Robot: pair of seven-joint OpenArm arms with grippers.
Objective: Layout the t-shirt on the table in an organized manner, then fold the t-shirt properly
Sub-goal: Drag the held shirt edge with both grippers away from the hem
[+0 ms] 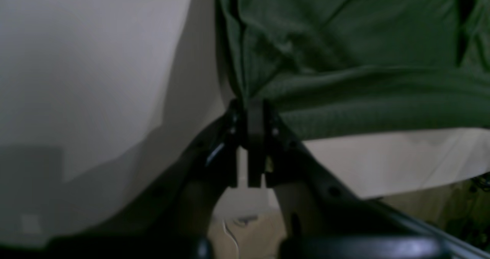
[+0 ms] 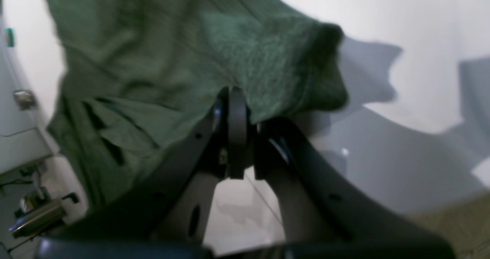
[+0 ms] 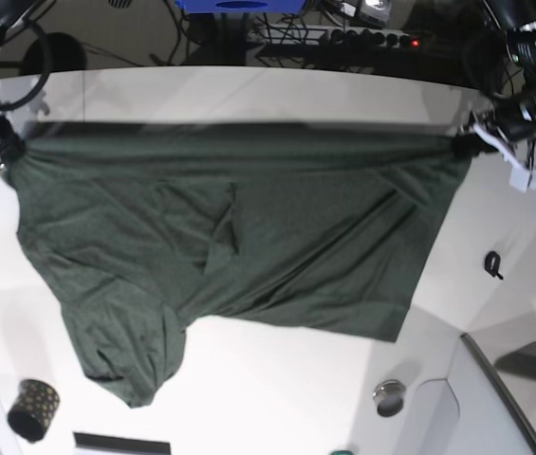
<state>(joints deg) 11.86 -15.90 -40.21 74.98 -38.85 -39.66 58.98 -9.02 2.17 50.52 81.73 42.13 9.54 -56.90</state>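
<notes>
The dark green t-shirt [image 3: 249, 237] hangs stretched wide over the white table [image 3: 296, 398], with its upper edge pulled taut between both arms. On the right of the base view, my left gripper [image 3: 462, 147] is shut on one corner of that edge. My right gripper [image 3: 7, 150], on the left, is shut on the other corner. A sleeve droops at the lower left. In the left wrist view the gripper [image 1: 250, 105] pinches a bunch of t-shirt [image 1: 363, 59] fabric. The right wrist view has the gripper [image 2: 233, 94] clamped on the t-shirt [image 2: 153, 59] hem.
A small black gold-dotted cup [image 3: 32, 409] stands at the near left corner. A small black clip [image 3: 492, 263] lies right of the shirt, and a round metal fitting [image 3: 390, 395] sits near the front right. Cables and equipment line the far edge.
</notes>
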